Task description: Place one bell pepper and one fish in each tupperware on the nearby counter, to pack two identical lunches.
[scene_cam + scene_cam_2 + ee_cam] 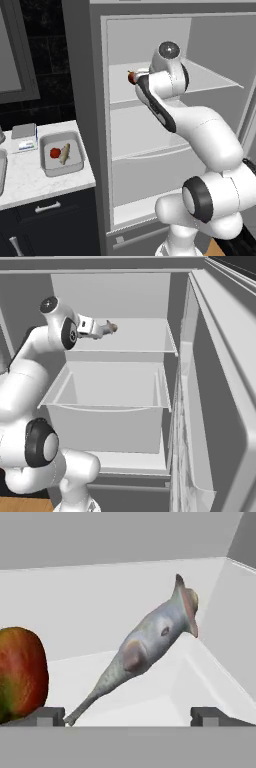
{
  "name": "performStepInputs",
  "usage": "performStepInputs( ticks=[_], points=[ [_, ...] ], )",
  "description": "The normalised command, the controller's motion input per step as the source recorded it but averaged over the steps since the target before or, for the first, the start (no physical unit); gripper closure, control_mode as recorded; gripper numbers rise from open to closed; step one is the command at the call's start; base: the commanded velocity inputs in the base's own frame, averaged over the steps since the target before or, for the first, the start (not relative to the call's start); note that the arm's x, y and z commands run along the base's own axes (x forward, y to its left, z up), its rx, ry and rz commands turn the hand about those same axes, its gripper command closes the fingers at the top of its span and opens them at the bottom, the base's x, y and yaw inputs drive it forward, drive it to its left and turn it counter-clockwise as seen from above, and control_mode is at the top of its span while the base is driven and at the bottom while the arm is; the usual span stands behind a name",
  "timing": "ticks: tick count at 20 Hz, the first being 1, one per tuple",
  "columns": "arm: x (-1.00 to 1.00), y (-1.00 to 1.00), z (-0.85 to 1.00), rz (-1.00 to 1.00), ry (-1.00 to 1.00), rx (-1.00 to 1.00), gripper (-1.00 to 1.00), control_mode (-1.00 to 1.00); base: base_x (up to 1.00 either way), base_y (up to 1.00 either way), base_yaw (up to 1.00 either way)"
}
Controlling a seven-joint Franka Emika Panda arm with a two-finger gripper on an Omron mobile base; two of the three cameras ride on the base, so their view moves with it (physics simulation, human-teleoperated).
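My gripper [129, 716] is open inside the fridge, at its upper shelf [210, 82]. Just ahead of the fingertips a grey fish [150, 642] leans tilted, tail down near the left fingertip [50, 716], head up to the right. A red-green bell pepper [20, 672] sits left of it, outside the jaws. From the base the pepper [131, 77] shows beside the hand, and the gripper [105, 330] points at the fish [114, 327]. On the white counter [30, 182] a grey tupperware [47, 170] holds a red bell pepper [55, 152] and a fish [65, 154].
The fridge door [220, 406] stands open on the right. Below the shelf is a clear drawer [110, 406]. A small grey box [24, 137] lies left of the tupperware. Another grey rim [2, 170] shows at the counter's left edge. The shelf's side wall is close on the fish's right.
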Motion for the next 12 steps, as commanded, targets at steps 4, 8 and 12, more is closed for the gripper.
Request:
performStepInputs(
  ticks=[4,8,12],
  points=[
    [0.17,-0.39,0.07,-0.01,0.25,0.19,-1.0,-1.0,0.0,0.0,0.0],
    [0.14,-0.09,0.14,0.03,0.26,0.06,-1.0,-1.0,0.0,0.0,0.0],
    [-0.08,0.0,0.02,0.05,0.0,0.03,-1.0,-1.0,0.0,0.0,0.0]
  ],
)
